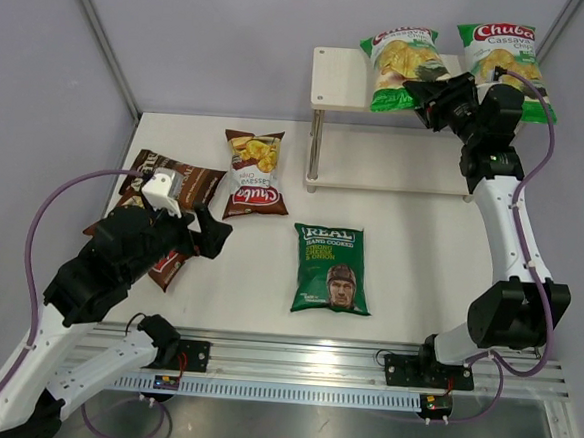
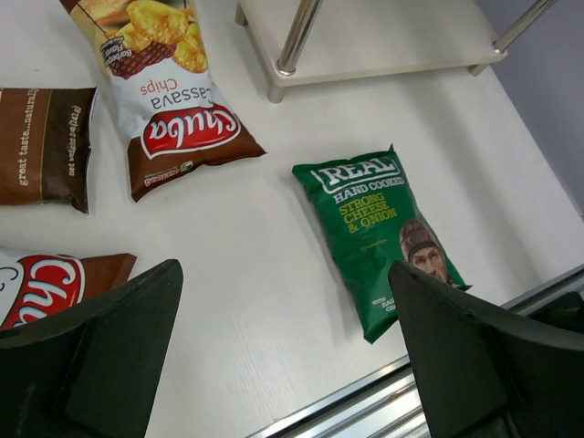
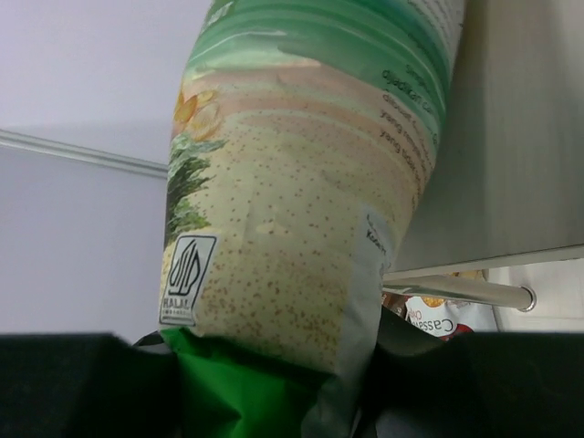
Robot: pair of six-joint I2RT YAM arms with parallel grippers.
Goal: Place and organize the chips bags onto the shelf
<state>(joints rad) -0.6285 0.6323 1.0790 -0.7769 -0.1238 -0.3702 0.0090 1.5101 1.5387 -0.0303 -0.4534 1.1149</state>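
Upper right, right gripper (image 1: 422, 96) pinches one of two green-white glossy bags (image 1: 400, 58) atop beige wooden shelf (image 1: 340, 80); left gripper (image 2: 283, 351) spread by three brown bags (image 1: 253, 172), one dark-green bag (image 1: 331, 269).

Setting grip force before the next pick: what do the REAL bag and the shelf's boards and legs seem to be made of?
REAL bag: thin glossy plastic film, judging by its sheen and soft creases. Shelf boards: pale, matte wood or wood-look laminate; the look leaves that open. Shelf legs: polished metal tube, probably steel, given the bright mirror-like highlights.
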